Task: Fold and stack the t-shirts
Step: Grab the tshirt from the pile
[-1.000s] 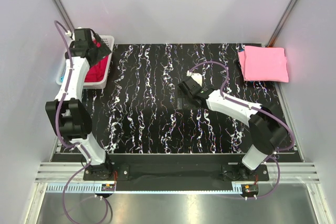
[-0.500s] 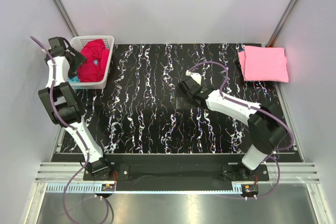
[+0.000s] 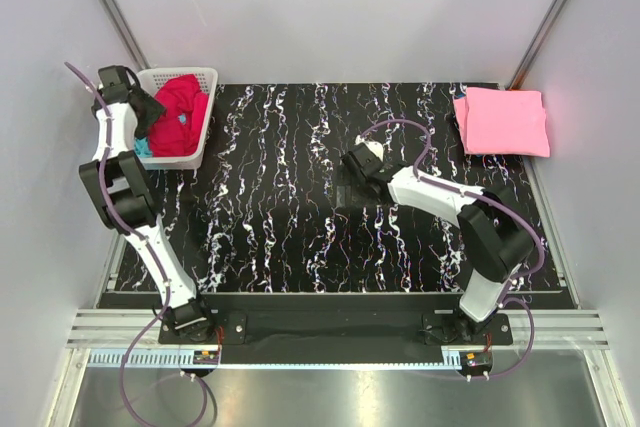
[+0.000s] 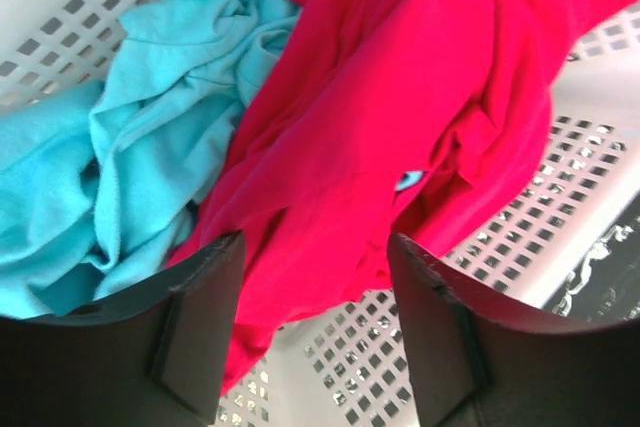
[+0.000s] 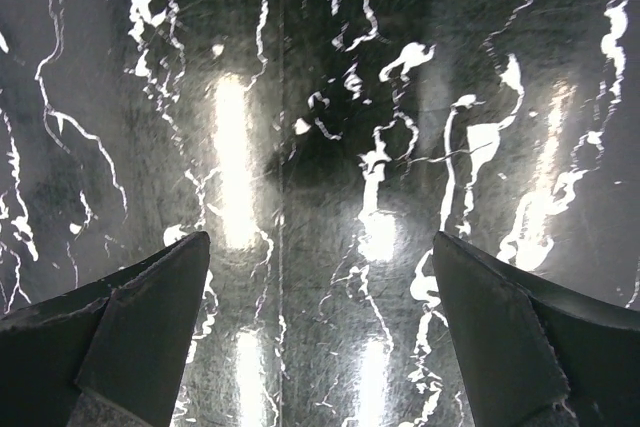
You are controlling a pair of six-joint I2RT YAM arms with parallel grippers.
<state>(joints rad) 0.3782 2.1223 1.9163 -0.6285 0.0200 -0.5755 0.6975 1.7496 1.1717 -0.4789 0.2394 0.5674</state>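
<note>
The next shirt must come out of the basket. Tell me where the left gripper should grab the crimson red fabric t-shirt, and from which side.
Pinch a raised fold of the crimson red t-shirt, coming from above. It lies heaped partly over the crumpled turquoise t-shirt inside the white plastic lattice basket, whose walls likely block a sideways approach. The open left gripper hangs over it.

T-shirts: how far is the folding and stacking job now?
Done: one pink t-shirt lies folded at the far right corner of the table. In hand: nothing; the left tool hangs open over the basket, the right tool open over the table. Left: the red t-shirt and turquoise t-shirt lie crumpled in the basket, unfolded and unstacked.
</note>
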